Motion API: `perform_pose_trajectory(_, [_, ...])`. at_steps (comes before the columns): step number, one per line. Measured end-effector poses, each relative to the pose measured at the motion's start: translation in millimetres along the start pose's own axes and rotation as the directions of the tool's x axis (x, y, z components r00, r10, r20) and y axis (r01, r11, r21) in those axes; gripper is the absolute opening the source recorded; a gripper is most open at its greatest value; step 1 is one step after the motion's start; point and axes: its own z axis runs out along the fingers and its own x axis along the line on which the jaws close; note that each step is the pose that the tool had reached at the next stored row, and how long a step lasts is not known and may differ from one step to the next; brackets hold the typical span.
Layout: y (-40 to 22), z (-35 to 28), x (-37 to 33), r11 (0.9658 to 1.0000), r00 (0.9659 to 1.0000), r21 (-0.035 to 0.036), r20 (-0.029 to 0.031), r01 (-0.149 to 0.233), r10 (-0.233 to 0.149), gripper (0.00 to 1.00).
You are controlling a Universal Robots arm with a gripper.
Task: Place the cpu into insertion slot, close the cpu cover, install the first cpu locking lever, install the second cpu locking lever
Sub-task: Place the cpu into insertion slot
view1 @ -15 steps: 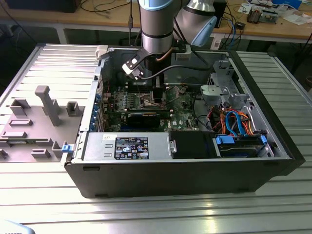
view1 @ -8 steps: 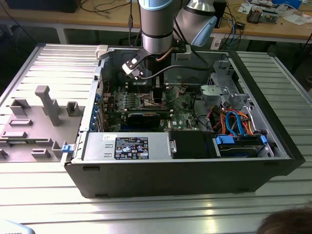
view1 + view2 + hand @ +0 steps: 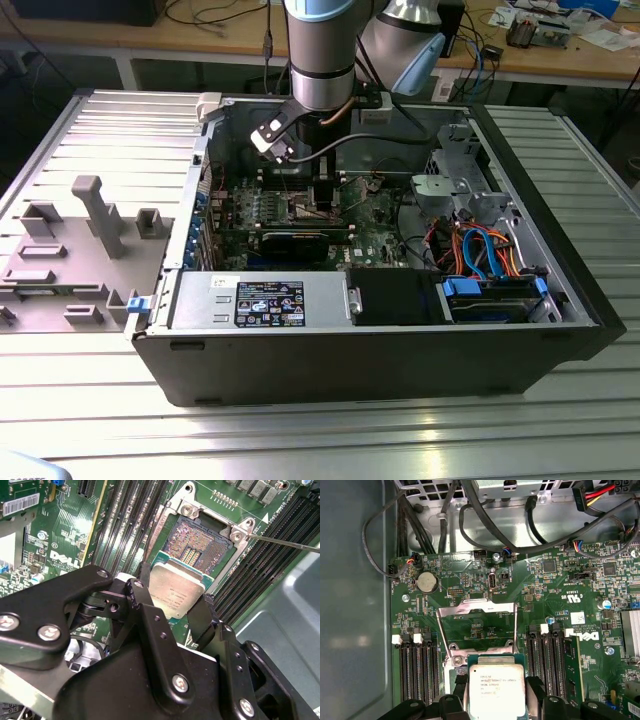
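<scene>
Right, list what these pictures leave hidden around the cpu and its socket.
- Second wrist view: the near edge of the cpu, behind the end effector fingers.
- Both wrist views: height of the cpu above the insertion slot; no side-on angle.
- Exterior view: the insertion slot, blocked by the arm.

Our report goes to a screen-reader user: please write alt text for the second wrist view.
The gripper holds the cpu by opposite edges, silvery face showing, partly over the open insertion slot on the green circuit board. Long dark memory slots flank it.
</scene>
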Motion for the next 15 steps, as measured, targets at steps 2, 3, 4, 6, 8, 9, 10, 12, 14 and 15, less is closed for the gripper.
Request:
perform_pose_trajectory(2, [0.0,0.0,0.0,1.0000,1.0000,0.0000,0.0001,-0.001,0.001,0.55])
perform_pose_trajectory(3, [-0.2,0.2,0.3,1.0000,1.0000,-0.0002,-0.0002,-0.001,0.001,0.55])
perform_pose_trajectory(4, [-0.4,0.2,0.9,1.0000,1.0000,-0.0003,-0.0005,0.000,0.000,0.55])
perform_pose_trajectory(6, [-1.0,0.1,2.8,0.9999,0.9999,0.0002,-0.0012,0.013,-0.013,0.55])
perform_pose_trajectory(8, [-2.9,0.5,4.3,0.9997,0.9997,0.0004,-0.0021,0.024,-0.024,0.55])
perform_pose_trajectory(9, [-4.3,0.8,4.4,0.9997,0.9997,0.0003,-0.0022,0.025,-0.025,0.55])
perform_pose_trajectory(10, [-5.9,1.1,4.5,0.9997,0.9997,0.0005,-0.0021,0.026,-0.026,0.55])
perform_pose_trajectory(12, [-8.7,2.7,4.4,0.9997,0.9996,0.0004,-0.0023,0.026,-0.026,0.55])
perform_pose_trajectory(14, [-10.6,5.1,4.2,0.9996,0.9995,0.0005,-0.0025,0.030,-0.030,0.55])
perform_pose_trajectory(15, [-12.0,6.4,4.1,0.9994,0.9994,0.0006,-0.0029,0.034,-0.034,0.55])
